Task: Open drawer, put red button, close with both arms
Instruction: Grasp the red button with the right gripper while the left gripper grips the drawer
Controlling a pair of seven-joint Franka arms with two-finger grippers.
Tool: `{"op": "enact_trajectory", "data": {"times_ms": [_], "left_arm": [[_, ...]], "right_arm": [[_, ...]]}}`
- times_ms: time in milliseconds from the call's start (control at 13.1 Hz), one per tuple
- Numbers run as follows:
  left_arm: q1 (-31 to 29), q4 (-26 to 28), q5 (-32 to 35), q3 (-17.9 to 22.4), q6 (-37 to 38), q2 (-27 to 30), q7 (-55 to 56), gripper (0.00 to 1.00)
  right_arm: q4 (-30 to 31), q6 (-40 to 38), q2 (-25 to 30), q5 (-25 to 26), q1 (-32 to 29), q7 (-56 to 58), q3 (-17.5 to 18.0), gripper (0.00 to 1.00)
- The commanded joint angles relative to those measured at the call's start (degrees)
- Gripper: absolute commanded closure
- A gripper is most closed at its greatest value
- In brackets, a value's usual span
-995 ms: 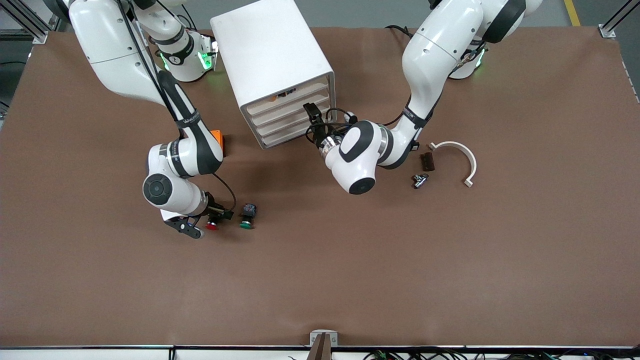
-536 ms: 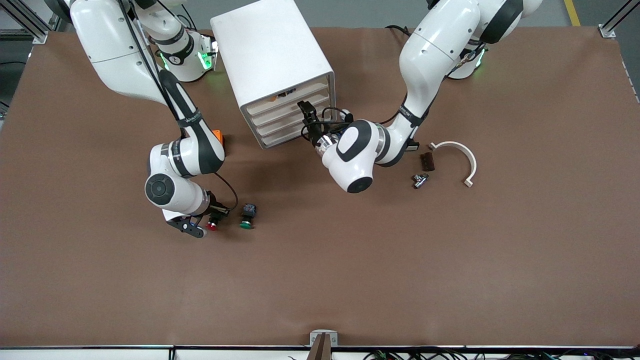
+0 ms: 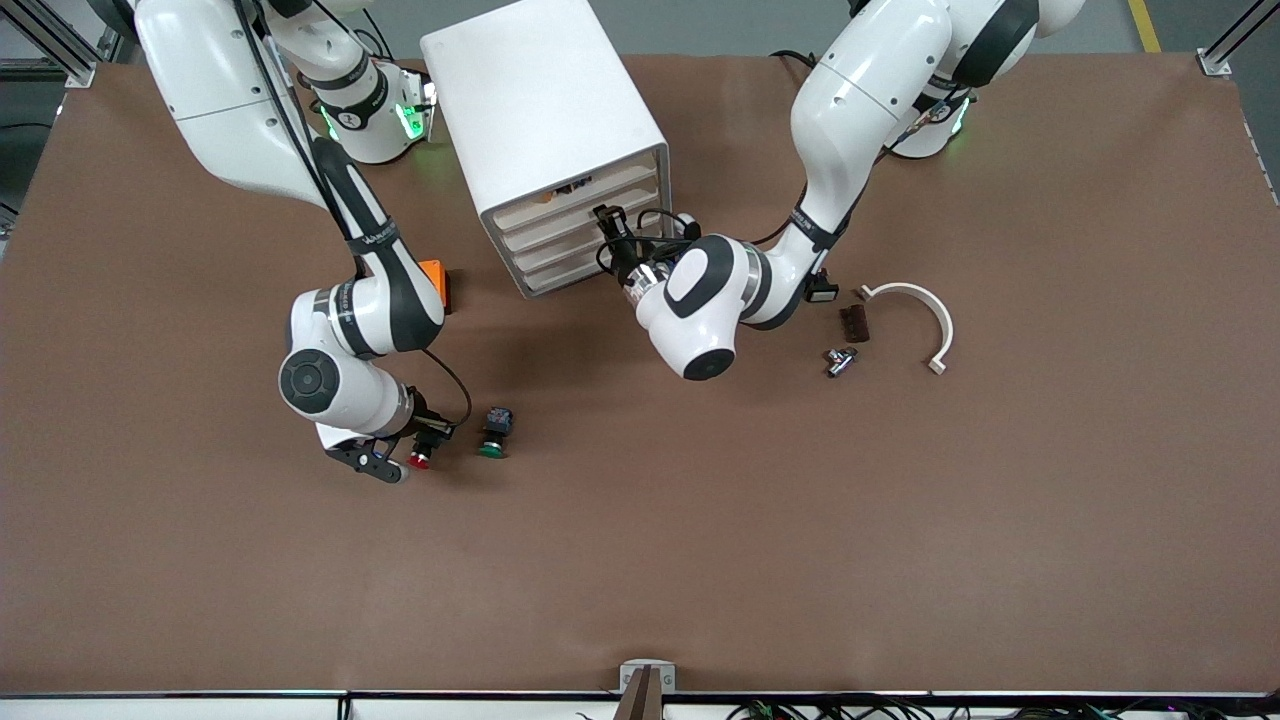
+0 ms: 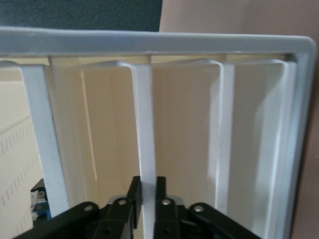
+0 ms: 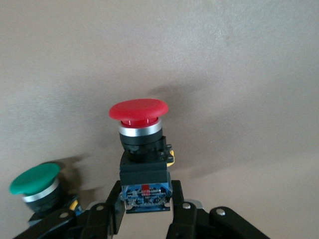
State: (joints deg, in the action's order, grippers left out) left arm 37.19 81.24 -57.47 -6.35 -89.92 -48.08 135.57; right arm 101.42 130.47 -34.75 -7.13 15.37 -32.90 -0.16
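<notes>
Brown covering stretched over the whole table [image 3: 700, 520], and on it, toward the right arm's end, sat the red button [image 3: 419, 459], its red cap pointing toward the front camera. The right pincer [image 3: 405, 452] was down at the table with its black fingers [image 5: 115, 209] closed on the dark blue-grey block at the button's back; the right wrist view showed the red cap [image 5: 138, 110] out in front of the fingertips. Just beside it, toward the left arm's end, lay the green button [image 3: 493, 432], apart from the pincer. Farther from the front camera stood the tall white cabinet [image 3: 545, 130] with its four shallow drawers facing the front camera at a slant. The left pincer [image 3: 607, 226] was at the front of the drawer [image 3: 580, 222], second from the top; in the left wrist view its two fingers [image 4: 133, 195] stood nearly closed on either side of a white front lip [image 4: 145, 144], gripping it. All four drawers looked pushed in. An orange box [image 3: 436, 281] showed partly under the right arm's forearm, between the cabinet and the red button. Toward the left arm's end lay a curved white bracket [image 3: 925, 310], a small dark brown block [image 3: 853, 323] and a small metal fitting [image 3: 839, 360], all well apart from both pincers.
</notes>
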Motion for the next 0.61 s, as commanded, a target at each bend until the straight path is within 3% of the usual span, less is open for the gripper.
{"op": "enact_trajectory", "data": {"times_ms": [0, 230, 536], "left_arm": [[-0.98, -1.35, -0.54, 0.46, 1.5, -0.61, -3.2, 0.99], [-1.32, -1.35, -0.36, 0.46, 1.67, -0.53, -4.87, 0.99], [-8.0, -4.94, 1.84, 0.55, 2.02, -0.7, -7.49, 0.99]], "right_arm": [[-4.55, -9.4, 2.13, -1.04, -0.78, -0.49, 0.08, 1.0], [-7.73, -18.55, 5.29, -1.31, -0.78, -4.96, 0.25, 1.0], [-7.73, -24.1, 9.69, -4.82, 0.7, -13.56, 0.6, 1.0]]}}
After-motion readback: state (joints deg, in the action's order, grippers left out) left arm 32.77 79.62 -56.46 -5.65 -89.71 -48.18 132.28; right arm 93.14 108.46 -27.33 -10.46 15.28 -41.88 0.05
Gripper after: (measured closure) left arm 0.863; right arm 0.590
